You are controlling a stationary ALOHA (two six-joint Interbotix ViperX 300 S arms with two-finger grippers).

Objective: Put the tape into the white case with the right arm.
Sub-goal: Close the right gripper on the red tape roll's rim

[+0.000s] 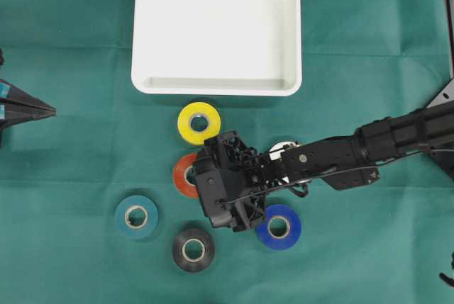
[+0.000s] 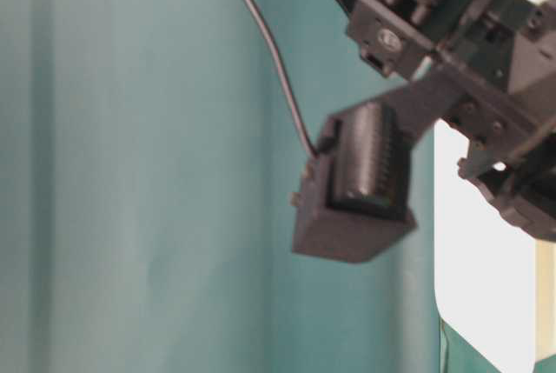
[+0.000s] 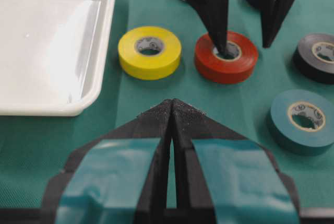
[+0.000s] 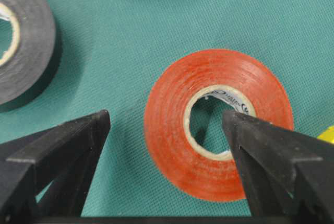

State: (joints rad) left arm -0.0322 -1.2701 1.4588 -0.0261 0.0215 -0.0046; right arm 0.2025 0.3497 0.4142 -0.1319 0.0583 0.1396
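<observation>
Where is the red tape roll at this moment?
In the overhead view the red tape roll lies left of centre, just below the yellow roll. The open right gripper straddles its wall, one finger in its core hole.

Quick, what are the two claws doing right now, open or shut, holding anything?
Left gripper: shut, holding nothing.
Right gripper: open, one finger inside the red tape hole, the other outside; not gripping it.

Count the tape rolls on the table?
5 clearly: yellow nearest the white case, red under the right gripper, teal, black, blue. A possible sixth, white, is hidden by the arm.
</observation>
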